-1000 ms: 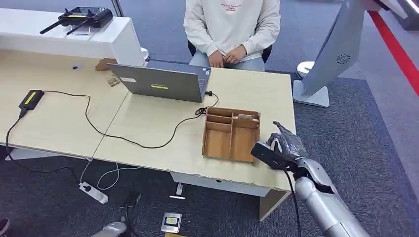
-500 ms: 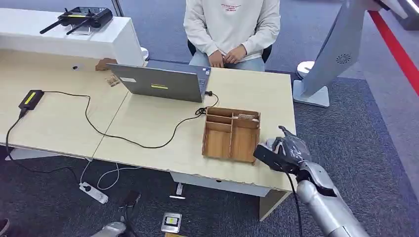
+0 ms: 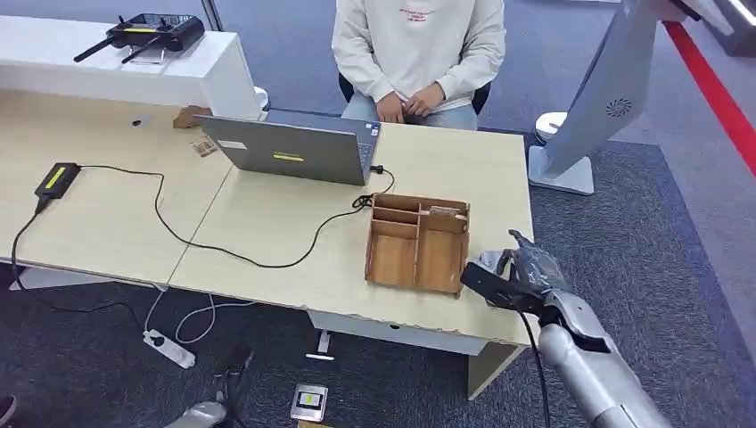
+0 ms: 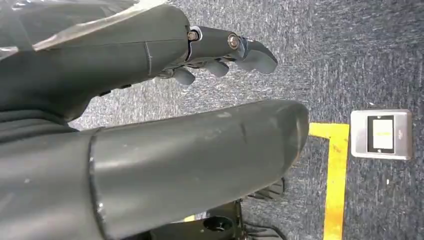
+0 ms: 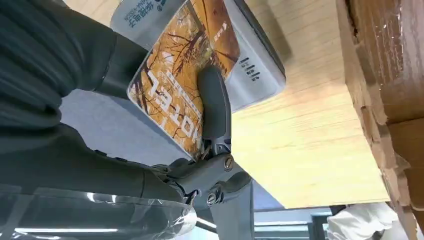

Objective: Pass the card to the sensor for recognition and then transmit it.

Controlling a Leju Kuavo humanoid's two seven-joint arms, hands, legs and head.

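Right hand (image 5: pixel 165 150) pinches the card (image 5: pixel 185 75), an orange hotel key card, flat over the grey sensor (image 5: pixel 250 55) on the bench (image 3: pixel 294 223), near the bench's right front corner, just beside the wooden organiser tray (image 3: pixel 417 242). Head view: right hand (image 3: pixel 521 272) over that corner. Left hand (image 4: pixel 220 47) hangs over carpet, fingers loosely apart, holding nothing. A person (image 3: pixel 417 45) sits behind the bench by the laptop (image 3: pixel 290 147).

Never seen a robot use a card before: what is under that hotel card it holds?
In the right wrist view, a grey sensor box lies on the wooden table under the card held by the right hand. The card covers most of its top.
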